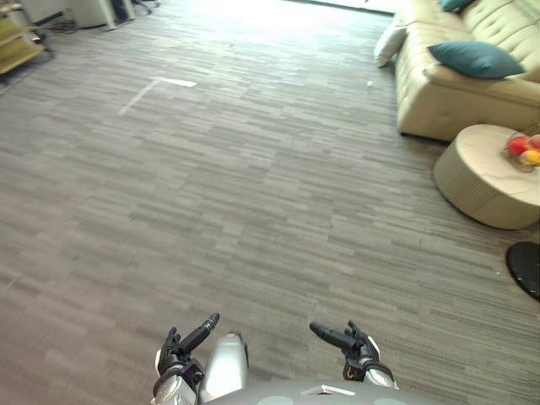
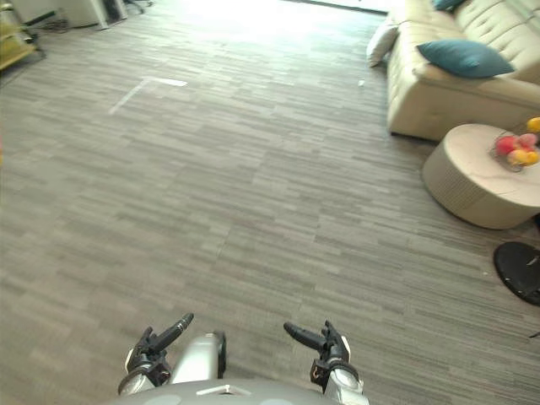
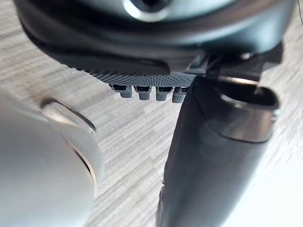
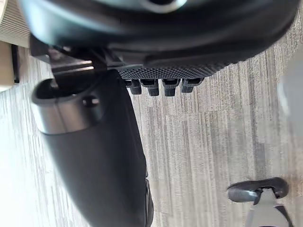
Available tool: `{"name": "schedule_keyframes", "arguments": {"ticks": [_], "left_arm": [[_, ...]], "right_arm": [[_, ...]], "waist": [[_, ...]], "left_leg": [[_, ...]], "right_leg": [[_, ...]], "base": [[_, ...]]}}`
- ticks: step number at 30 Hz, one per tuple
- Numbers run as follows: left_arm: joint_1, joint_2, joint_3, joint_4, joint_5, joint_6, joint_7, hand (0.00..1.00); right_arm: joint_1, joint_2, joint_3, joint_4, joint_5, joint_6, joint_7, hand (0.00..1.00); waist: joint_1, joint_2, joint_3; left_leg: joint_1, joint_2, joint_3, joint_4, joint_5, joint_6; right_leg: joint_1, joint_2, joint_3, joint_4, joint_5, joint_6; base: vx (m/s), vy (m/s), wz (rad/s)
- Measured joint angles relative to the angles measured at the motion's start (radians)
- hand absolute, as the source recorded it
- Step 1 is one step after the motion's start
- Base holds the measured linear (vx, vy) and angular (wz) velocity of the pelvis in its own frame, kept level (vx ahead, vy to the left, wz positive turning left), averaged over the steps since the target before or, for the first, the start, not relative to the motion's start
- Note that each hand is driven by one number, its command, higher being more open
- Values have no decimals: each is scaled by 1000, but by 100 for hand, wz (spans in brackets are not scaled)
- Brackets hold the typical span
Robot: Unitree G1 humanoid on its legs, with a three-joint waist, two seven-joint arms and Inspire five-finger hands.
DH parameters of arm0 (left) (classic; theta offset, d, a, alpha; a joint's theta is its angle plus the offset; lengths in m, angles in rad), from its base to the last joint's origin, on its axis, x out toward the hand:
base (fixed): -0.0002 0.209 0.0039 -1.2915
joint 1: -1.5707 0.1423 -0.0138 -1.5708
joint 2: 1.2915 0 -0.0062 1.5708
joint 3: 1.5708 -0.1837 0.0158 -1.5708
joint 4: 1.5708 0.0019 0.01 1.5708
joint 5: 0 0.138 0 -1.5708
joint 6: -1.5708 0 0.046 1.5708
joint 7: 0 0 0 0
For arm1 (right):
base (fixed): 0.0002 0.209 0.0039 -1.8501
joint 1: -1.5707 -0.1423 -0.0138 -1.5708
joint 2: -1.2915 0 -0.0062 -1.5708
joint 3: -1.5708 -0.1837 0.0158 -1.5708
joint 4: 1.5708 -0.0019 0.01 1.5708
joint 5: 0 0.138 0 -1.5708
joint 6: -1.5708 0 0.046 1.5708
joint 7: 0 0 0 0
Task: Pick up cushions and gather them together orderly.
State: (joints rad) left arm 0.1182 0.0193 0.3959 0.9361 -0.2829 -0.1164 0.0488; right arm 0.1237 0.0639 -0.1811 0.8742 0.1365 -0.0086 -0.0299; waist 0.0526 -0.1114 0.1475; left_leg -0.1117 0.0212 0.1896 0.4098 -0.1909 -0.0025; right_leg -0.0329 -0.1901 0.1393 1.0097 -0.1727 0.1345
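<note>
Left hand [image 1: 181,344]: low at the near edge of the head views, over the floor [image 1: 253,186]; fingers straight and apart from the thumb, holding nothing.
Right hand [image 1: 353,342]: low beside the left one, well apart from it; fingers straight, thumb out, also empty.
Wrist views: each hand's palm and thumb close up, with bare floor past the fingertips.
Sofa [image 1: 439,101]: cream, at the far right, well away from both hands.
Teal cushion [image 1: 477,59]: lies on the sofa seat near its front edge, a little tilted.
Second teal cushion [image 1: 456,4]: further back on the sofa, cut by the top edge.
White cushion [image 1: 389,40]: leans against the sofa's far end, on the side facing the open floor; whether it rests on the floor cannot be told.
Coffee table: round, beige, low, just in front of the sofa.
Fruit [image 1: 523,150]: red and yellow pieces in a wire bowl on the coffee table's right side.
Black disc [image 1: 527,268]: on the floor at the right edge, near the coffee table.
White tape [image 1: 156,84]: a corner mark on the floor, far left of centre.
</note>
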Motion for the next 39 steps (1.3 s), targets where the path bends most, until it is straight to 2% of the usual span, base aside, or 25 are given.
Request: {"name": "schedule_keyframes", "arguments": {"ticks": [2, 4, 7, 8, 9, 10, 11, 12, 14, 15, 16, 17, 20, 21, 23, 25, 28, 30, 31, 33, 34, 35, 36, 38, 39], "left_arm": [[-15, -11, -19, 21, 11, 9, 12, 100], [-33, -13, -37, 27, 19, 9, 11, 100], [-52, -11, -68, 46, 22, 16, 9, 100], [-55, -5, -90, 50, 43, 16, 5, 100], [-61, -8, -115, 50, 62, 16, 3, 100], [-64, -14, -116, 51, 64, 17, 1, 100], [-66, -41, -112, 50, 82, 15, -7, 100], [-67, -54, -107, 49, 91, 14, -9, 100], [-65, -57, -106, 49, 98, 16, -9, 100], [-66, -61, -94, 41, 98, 17, -11, 100], [-64, -66, -83, 31, 98, 17, -11, 100], [-63, -70, -59, 14, 98, 16, -12, 100], [-56, -74, -33, -32, 96, 10, -12, 100], [-56, -70, -26, -48, 96, 9, -12, 100], [-54, -61, -24, -62, 96, 6, -11, 100], [-36, -62, -16, -57, 95, 6, -5, 100], [-19, -74, 16, -61, 62, 3, -3, 100], [-13, -75, 14, -63, 37, -5, 2, 100], [-14, -70, 13, -59, 36, -4, 1, 100], [-14, -38, 12, -38, 30, -4, -1, 100], [-18, -24, 11, -35, 29, -3, -1, 100], [-28, 4, -8, -18, 33, -3, 2, 100], [-31, 14, -22, -1, 39, 7, 11, 100], [-28, 9, -29, 8, 40, 13, 17, 100], [-26, 7, -42, 23, 40, 17, 17, 100]], "right_arm": [[-2, -12, -6, -30, 0, -11, -1, 100], [-4, -9, -21, -57, -20, -34, -2, 100], [-35, 0, -37, -61, -26, -47, -1, 100], [-37, -1, -39, -55, -26, -45, -1, 100], [-35, -3, -46, -51, -27, -32, -1, 100], [-36, -13, -47, -48, -27, -30, -2, 100], [-38, -38, -57, -46, -29, -22, -2, 100], [-44, -43, -77, -52, -37, -22, 0, 100], [-44, -48, -82, -54, -38, -16, -3, 100], [-43, -52, -82, -55, -39, -11, -2, 100], [-43, -55, -79, -55, -39, -10, -2, 100], [-45, -58, -75, -56, -38, -10, -3, 100], [-49, -56, -28, -51, -36, -7, -5, 100], [-46, -49, -15, -49, -35, -4, -5, 100], [-53, -36, 1, -39, -34, -2, -8, 100], [-56, -25, 5, -22, -34, 0, -11, 100], [-56, -23, 4, -10, -34, 0, -22, 100], [-30, -25, -9, -2, -34, 4, -26, 100], [-23, -21, -18, 4, -35, 4, -25, 100], [-19, 7, -65, 25, -34, 7, -23, 100], [-19, 8, -64, 39, -35, 7, -22, 100], [-19, 8, -71, 60, -36, 10, -16, 100], [-12, 1, -78, 62, -37, 10, -18, 100], [-14, -8, -85, 50, -38, 1, -19, 100], [-13, -22, -84, 31, -39, -13, -13, 100]], "waist": [[-13, 35, 15], [-24, 47, 16], [-55, 52, 34], [-59, 39, 41], [-64, 35, 50], [-69, 39, 51], [-66, 75, 56], [-64, 101, 63], [-73, 113, 62], [-81, 125, 65], [-81, 135, 67], [-81, 147, 73], [-73, 129, 93], [-59, 122, 90], [-45, 107, 93], [-9, 111, 96], [-1, 110, 95], [21, 102, 75], [27, 93, 65], [29, 41, 34], [27, 18, 36], [20, -10, 37], [13, -12, 40], [-3, 6, 50], [-15, 26, 51]], "left_leg": [[169, -4, 22, -100, -24, 21], [253, 2, 23, -188, -26, 23], [386, 13, 25, -301, -37, 35], [433, -10, 14, -336, -41, 41], [483, -32, -11, -360, -51, 57], [499, -35, -25, -364, -52, 58], [516, -17, -44, -347, -52, 58], [509, -2, -51, -292, -49, 53], [464, 20, -71, -142, -29, -19], [369, 54, -117, 116, 34, -179], [292, 80, -139, 303, 74, -262], [209, 120, -125, 511, 75, -262], [43, 180, -56, 717, 37, -231], [-22, 193, -13, 671, 4, -171], [-138, 185, 23, 411, -32, -102], [-170, 175, -8, 67, -11, -110], [-213, 162, -48, -119, 37, -119], [-219, 152, 8, -134, 100, -65], [-221, 142, 15, -105, 160, -47], [-193, 69, 22, -33, 198, -10], [-172, 45, 33, -25, 172, 5], [-124, 3, 42, -17, 120, 25], [-49, -26, 45, -12, 63, 39], [44, -29, 42, -25, 3, 55], [178, -28, 32, -106, -39, 56]], "right_leg": [[-120, -18, -141, 125, -30, -47], [-229, -1, -250, 84, -51, -71], [-344, 80, -388, -314, -44, -91], [-348, 99, -398, -558, 35, -83], [-340, 104, -375, -649, 183, -134], [-331, 107, -372, -644, 223, -165], [-338, 116, -379, -575, 188, -219], [-342, 115, -380, -518, 130, -238], [-323, 121, -385, -476, 64, -247], [-266, 145, -385, -490, 19, -245], [-220, 170, -382, -518, 5, -244], [-154, 201, -382, -561, 0, -251], [30, 253, -348, -688, -17, -253], [92, 261, -328, -741, -17, -252], [191, 262, -284, -831, -21, -236], [263, 256, -217, -876, -33, -217], [323, 235, -184, -900, -84, -185], [396, 180, -154, -888, -165, -119], [396, 160, -152, -859, -180, -92], [287, 69, -150, -523, -194, -44], [252, 39, -150, -413, -169, -29], [167, -14, -144, -186, -36, -32], [80, -61, -151, 15, 73, -44], [11, -70, -188, 120, 47, -72], [-115, -45, -255, 136, -4, -86]], "base": [[655, 283, -28], [514, 145, -8], [553, 24, 10], [569, -110, 44], [594, -150, 52], [623, -172, 40], [625, -161, 10], [723, -195, -1], [578, -185, -3], [546, -162, -8], [637, -164, -18], [510, -107, -26], [496, -67, -33], [345, -22, -40], [554, 18, -58], [516, 113, -87], [580, 220, -49], [690, 317, -46], [749, 366, -53], [818, 419, -34], [722, 372, 0], [569, 275, 14], [708, 334, 14], [784, 321, 1], [741, 263, 6]]}}
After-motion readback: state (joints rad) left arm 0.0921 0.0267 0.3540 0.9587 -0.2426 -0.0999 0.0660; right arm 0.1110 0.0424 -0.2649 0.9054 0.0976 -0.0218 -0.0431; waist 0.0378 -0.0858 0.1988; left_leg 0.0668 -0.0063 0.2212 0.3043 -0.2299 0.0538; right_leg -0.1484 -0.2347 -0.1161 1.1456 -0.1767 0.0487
